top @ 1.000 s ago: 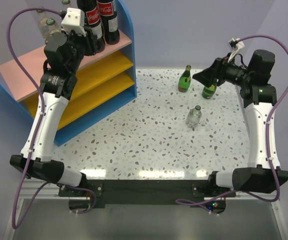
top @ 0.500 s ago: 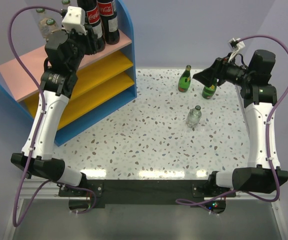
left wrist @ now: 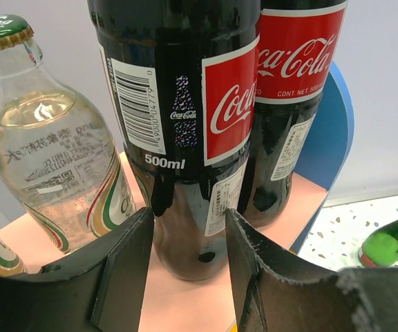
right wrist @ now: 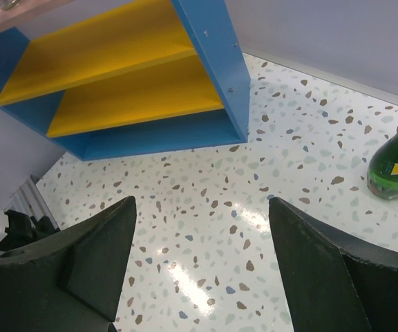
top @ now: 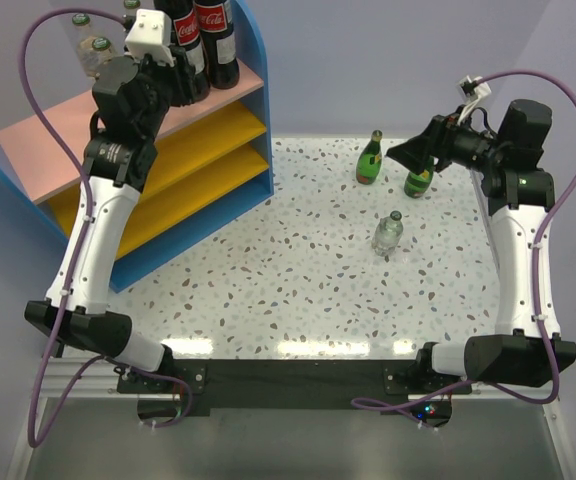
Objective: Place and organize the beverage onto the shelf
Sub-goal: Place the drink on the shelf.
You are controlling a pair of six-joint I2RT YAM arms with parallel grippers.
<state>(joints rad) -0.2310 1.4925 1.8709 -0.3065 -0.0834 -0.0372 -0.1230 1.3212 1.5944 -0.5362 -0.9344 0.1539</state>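
Two dark cola bottles (top: 215, 40) with red labels stand upright on the pink top board of the shelf (top: 148, 170), and clear green-capped bottles (top: 88, 45) stand to their left. My left gripper (top: 180, 78) is at the nearer cola bottle (left wrist: 178, 124). It is open, its fingers (left wrist: 126, 270) flank the bottle's base, and bare pink board (left wrist: 185, 301) shows between them. The second cola bottle (left wrist: 289, 104) and a clear bottle (left wrist: 54, 152) stand on either side. My right gripper (top: 408, 152) hangs open and empty above the table, near two green bottles (top: 370, 160) (top: 419, 182). One of these green bottles (right wrist: 394, 168) shows in the right wrist view.
A clear bottle (top: 388, 232) stands on the speckled table (top: 288, 270) in front of the green ones. The two yellow boards (right wrist: 116, 69) of the shelf hold nothing. The blue side panel (top: 253, 60) rises right next to the cola bottles.
My left wrist has shifted a little farther back over the shelf's top board. The right arm and the bottles on the table have not moved.
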